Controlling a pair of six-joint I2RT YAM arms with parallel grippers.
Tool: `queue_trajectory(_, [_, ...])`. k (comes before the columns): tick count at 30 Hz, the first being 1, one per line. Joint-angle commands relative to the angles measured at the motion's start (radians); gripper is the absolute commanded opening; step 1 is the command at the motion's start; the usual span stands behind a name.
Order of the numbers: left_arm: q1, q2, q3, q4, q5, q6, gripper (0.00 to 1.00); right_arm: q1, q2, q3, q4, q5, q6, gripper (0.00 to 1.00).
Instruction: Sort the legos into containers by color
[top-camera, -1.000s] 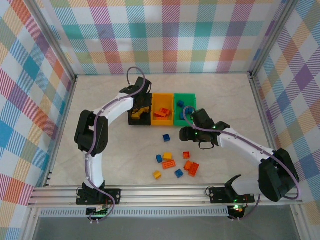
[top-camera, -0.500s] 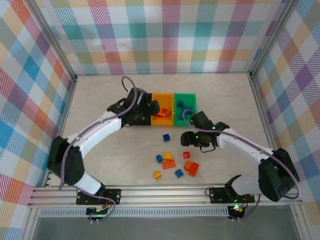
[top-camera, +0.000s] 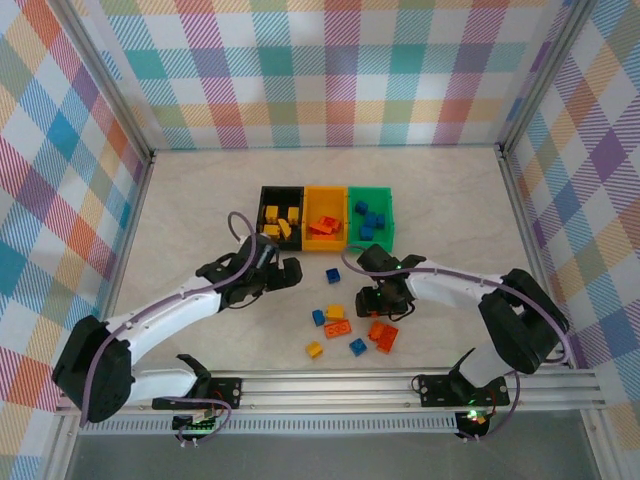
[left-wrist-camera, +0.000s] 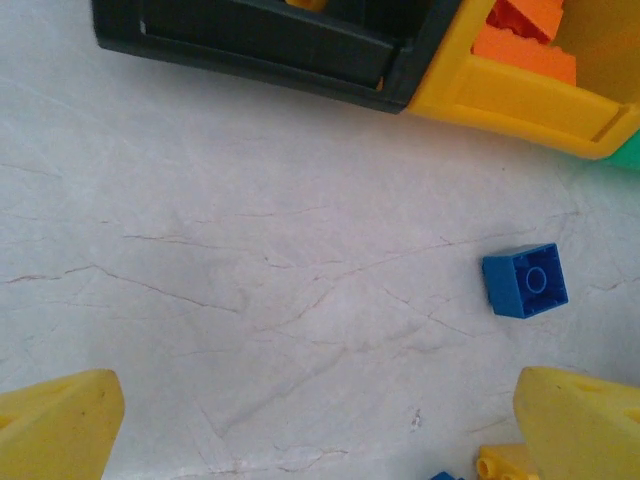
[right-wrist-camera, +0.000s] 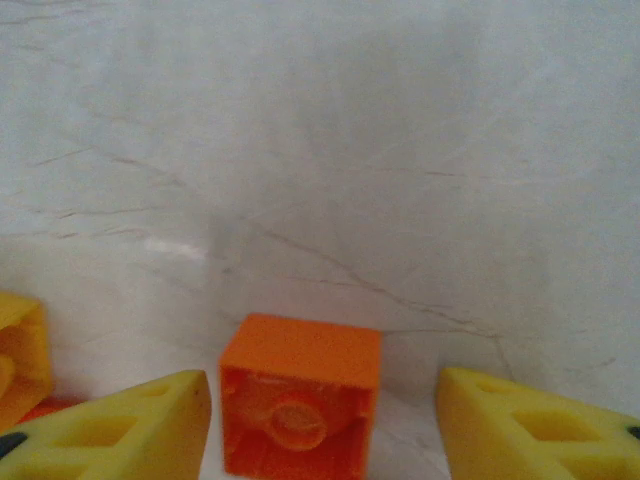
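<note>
My right end effector (right-wrist-camera: 322, 390) straddles a small orange-red plastic brick (right-wrist-camera: 300, 400) on the near worktop (right-wrist-camera: 320, 150), spread, not pinching yet, lined up to grab. My left end effector (left-wrist-camera: 320, 400) hangs spread, empty, near the black-orange-green row of plastic bins (top-camera: 326, 189).

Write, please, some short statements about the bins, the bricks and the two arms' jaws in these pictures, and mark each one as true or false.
1. The green plastic bin holds blue studded bricks. True.
2. The black plastic bin is empty. False: the black plastic bin holds yellow bricks.
3. The left jaws stand wide open and hold nothing. True.
4. The right jaws are shut on a blue brick. False: they stand on either side of a small orange brick, with a gap showing on each side.
5. Every brick is already in a bin. False: several lie loose on the pale table, among them a lone blue brick.
</note>
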Motion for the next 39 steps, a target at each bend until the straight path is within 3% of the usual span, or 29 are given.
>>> queue_trajectory(1, [0.000,-0.049,-0.038,0.008,-0.041,-0.030,1.00,0.014,0.024,0.006,0.004,0.033,0.019,0.54])
queue_trajectory(7, [0.001,-0.088,-0.076,0.001,-0.050,-0.041,1.00,0.015,-0.008,0.022,0.008,0.030,0.003,0.39])
queue_trajectory(13, [0.003,-0.092,-0.100,0.011,-0.045,-0.063,1.00,0.014,-0.056,0.170,-0.027,0.030,-0.071,0.35])
queue_trajectory(18, [0.001,-0.090,-0.107,0.004,-0.036,-0.073,1.00,-0.017,0.063,0.401,-0.019,0.015,-0.123,0.35])
queue_trajectory(32, [0.001,-0.147,-0.101,-0.079,-0.009,-0.057,1.00,-0.124,0.627,1.105,-0.157,0.076,-0.174,0.43])
queue_trajectory(36, [0.001,-0.180,-0.100,-0.101,-0.008,-0.054,1.00,-0.126,0.654,1.169,-0.180,0.078,-0.188,0.59])
queue_trajectory(39, [0.001,-0.196,-0.099,-0.103,-0.007,-0.052,1.00,-0.126,0.607,1.158,-0.173,0.084,-0.201,0.66])
